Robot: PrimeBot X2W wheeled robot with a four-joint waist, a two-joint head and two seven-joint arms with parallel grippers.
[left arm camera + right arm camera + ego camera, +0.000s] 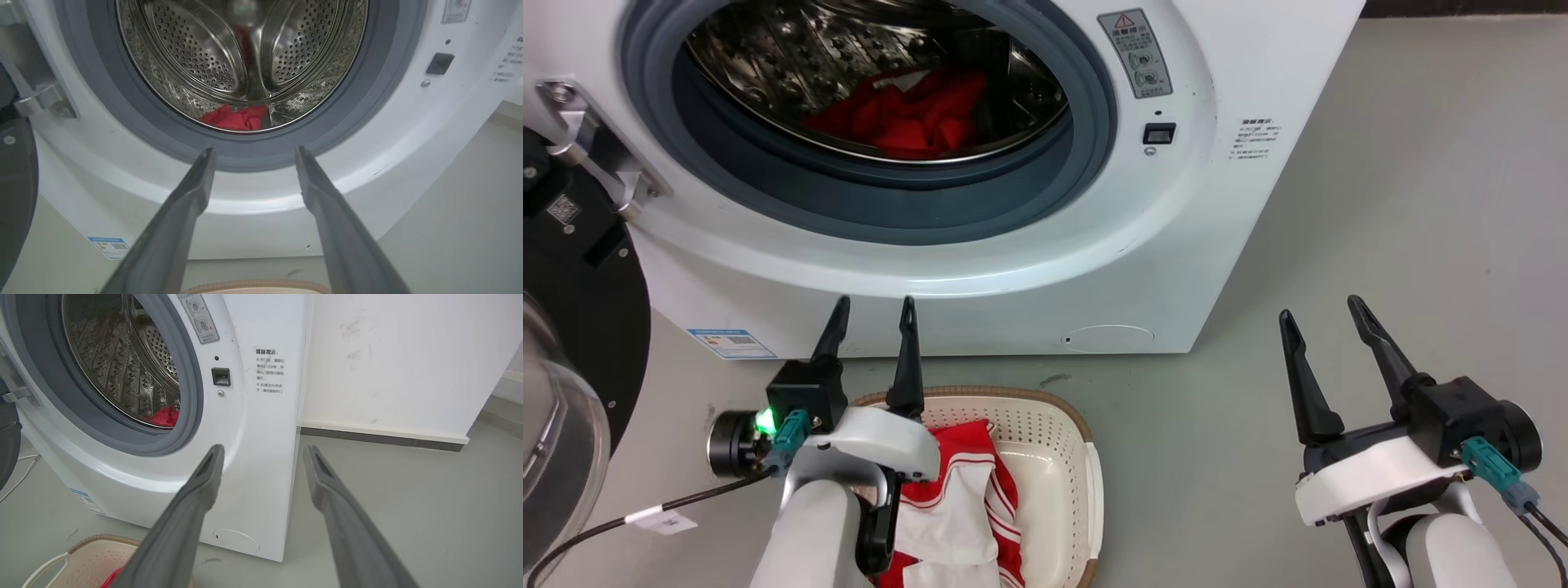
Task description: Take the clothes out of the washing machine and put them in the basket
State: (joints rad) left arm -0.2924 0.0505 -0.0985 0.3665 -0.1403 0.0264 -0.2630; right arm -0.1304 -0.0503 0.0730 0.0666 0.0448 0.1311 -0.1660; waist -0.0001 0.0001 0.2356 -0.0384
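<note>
Seemingly well beyond the left claw [254, 150], clothes [237, 118] lie inside the drum [196, 61].

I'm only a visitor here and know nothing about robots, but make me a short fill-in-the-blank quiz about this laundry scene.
1. The clothes lying inside the washing machine are ____ in colour.
2. The basket stands on the ____, in front of the machine.
3. The left gripper and right gripper are both ____, holding nothing.
Missing words: red; floor; open.
</note>
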